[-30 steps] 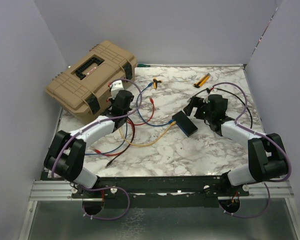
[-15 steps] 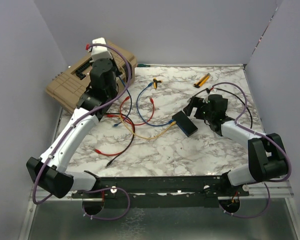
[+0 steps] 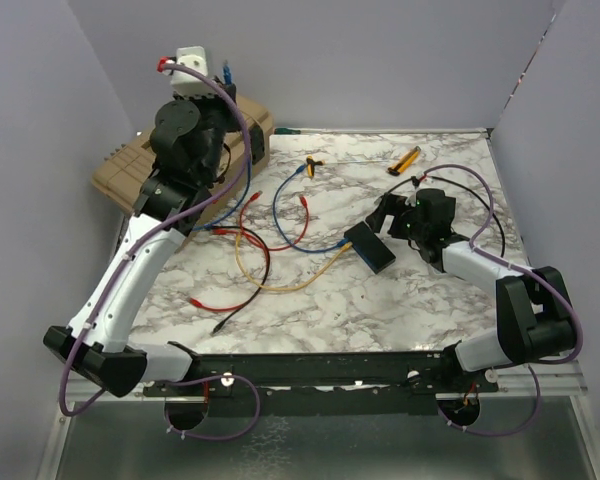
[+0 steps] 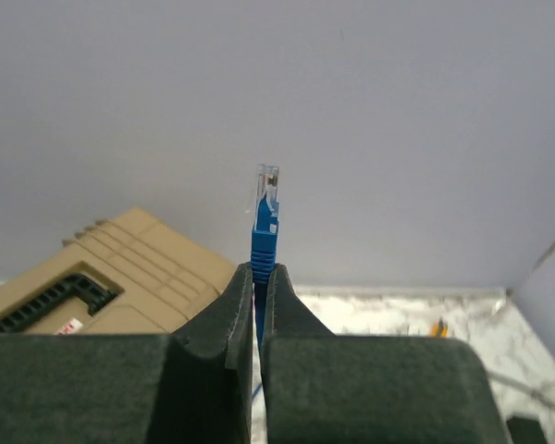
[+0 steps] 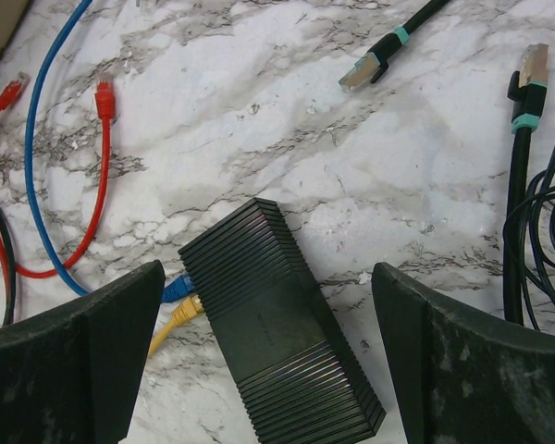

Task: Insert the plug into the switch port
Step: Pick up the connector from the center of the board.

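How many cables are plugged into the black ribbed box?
2: a blue plug and a yellow plug, side by side on the left edge of the black ribbed box. Hidden sides may hold more.

The light is soft and even and comes from above. The overhead view is bright, with no hard glare on the marble table (image 3: 420, 290). Only a faint, short shadow lies under the right pincer (image 3: 380, 216) and beside the black ribbed box (image 3: 370, 248).

In the left wrist view the blue plug (image 4: 265, 231), pinched in the left pincer (image 4: 256, 270), is sharp, and its clear tip catches a little light. The dark fingers (image 4: 213, 333) nearest the lens are soft and almost without detail. The grey wall behind the plug is smooth and evenly lit.

In the right wrist view the box lies between the wide-apart fingers (image 5: 69, 351) and looks crisp, with a dull sheen on its ribs. These fingers are blurred in the lower corners.
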